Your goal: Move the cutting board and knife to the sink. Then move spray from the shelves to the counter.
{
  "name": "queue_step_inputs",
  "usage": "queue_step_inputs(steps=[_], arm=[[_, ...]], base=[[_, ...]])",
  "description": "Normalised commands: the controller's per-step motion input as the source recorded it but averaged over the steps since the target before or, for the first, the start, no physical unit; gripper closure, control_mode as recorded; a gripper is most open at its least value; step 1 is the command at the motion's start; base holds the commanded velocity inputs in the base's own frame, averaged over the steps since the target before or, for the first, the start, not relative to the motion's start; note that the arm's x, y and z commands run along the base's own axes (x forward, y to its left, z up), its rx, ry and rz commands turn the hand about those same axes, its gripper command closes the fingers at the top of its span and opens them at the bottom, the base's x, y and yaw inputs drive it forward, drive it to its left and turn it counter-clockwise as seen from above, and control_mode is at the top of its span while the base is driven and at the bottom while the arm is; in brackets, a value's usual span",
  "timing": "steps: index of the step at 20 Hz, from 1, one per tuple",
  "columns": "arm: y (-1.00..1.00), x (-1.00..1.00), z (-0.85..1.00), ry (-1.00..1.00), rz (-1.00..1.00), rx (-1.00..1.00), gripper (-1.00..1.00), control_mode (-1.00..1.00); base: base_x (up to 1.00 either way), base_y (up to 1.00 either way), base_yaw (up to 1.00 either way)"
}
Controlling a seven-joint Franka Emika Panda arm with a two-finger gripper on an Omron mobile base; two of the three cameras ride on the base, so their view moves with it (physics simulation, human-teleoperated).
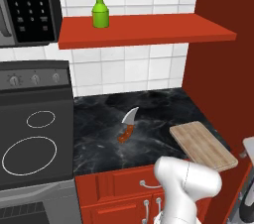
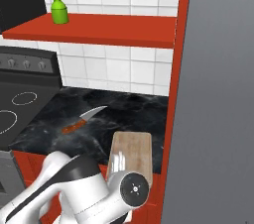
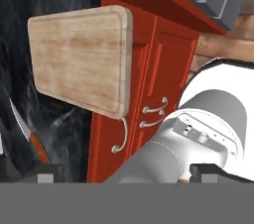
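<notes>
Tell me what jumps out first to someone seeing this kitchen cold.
The green spray stands alone on the red shelf against the white tiles. Below, on the black marble counter, the knife lies near the middle, and the cutting board sits at the right front corner, its near end jutting past the counter's front edge.

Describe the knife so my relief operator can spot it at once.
Find the black marble counter right of the stove, under the red shelf. The knife lies mid-counter, left of the wooden cutting board: curved silver blade, reddish-brown handle.
</notes>
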Motion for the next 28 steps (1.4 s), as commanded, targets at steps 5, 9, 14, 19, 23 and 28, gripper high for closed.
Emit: queue_step_inputs(steps=[5, 9, 14, 19, 23, 28], arm=[[0.08, 0.06, -0.21, 0.0, -0.22, 0.04, -1.0, -1.0], [0.06, 0.03, -0.17, 0.0, -0.2, 0.02, -1.0, -1.0], [-0.1, 0.07, -0.12, 0.0, -0.13, 0.01, -1.0, -1.0], [-0.17, 0.01, -0.09, 0.01, -0.08, 0.02, -1.0, -1.0], [-0.07, 0.0, -0.09, 0.0, -0.01, 0.0, -1.0, -1.0], [-0.01, 0.01, -0.08, 0.0, 0.0, 0.0, -1.0, -1.0]], base=[[0.0, 0.0, 0.0], [0.0, 0.0, 0.0], [0.0, 0.0, 0.0], [0.0, 0.0, 0.0], [0.0, 0.0, 0.0], [0.0, 0.0, 0.0]])
